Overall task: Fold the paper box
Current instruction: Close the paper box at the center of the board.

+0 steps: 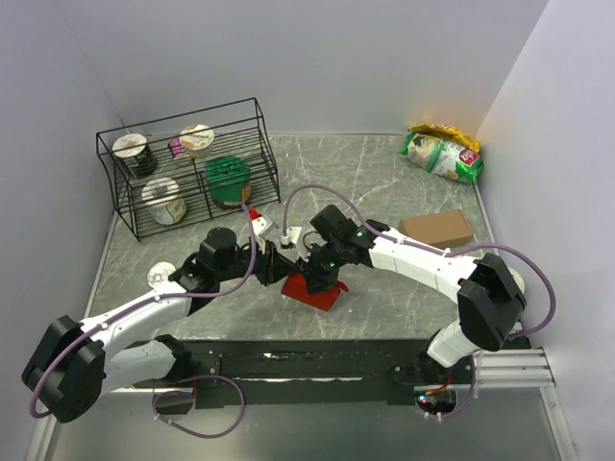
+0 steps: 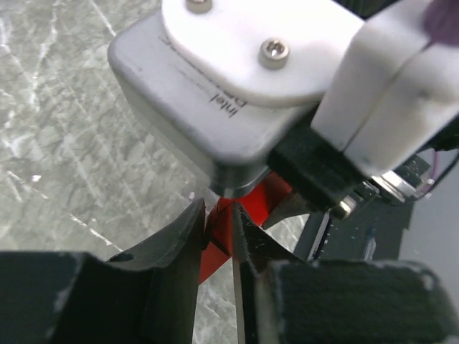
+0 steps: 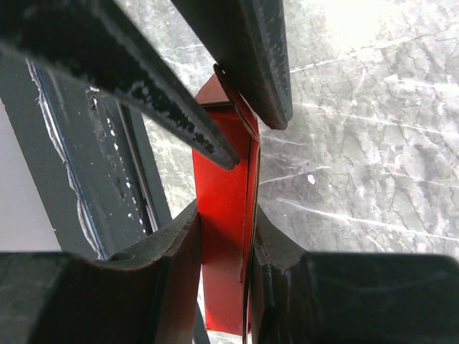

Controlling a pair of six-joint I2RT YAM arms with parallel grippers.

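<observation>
The paper box (image 1: 315, 291) is a bright red creased card, standing on the table at front centre between both grippers. From the left, my left gripper (image 1: 285, 265) reaches it; in the left wrist view this gripper (image 2: 219, 213) has a red flap (image 2: 214, 256) between its parted black fingers (image 2: 183, 244). My right gripper (image 1: 322, 272) comes from the right. In the right wrist view it (image 3: 226, 215) is shut on the upright red panel (image 3: 222, 165), with both pads touching the card. The left gripper's fingers (image 3: 247, 57) stand apart around the panel's top edge there.
A black wire basket (image 1: 183, 173) holding several cups stands at the back left. A plain brown cardboard box (image 1: 437, 229) lies right of centre and a green snack bag (image 1: 442, 154) at the back right. The right wrist's camera housing (image 2: 229, 93) fills the upper left wrist view.
</observation>
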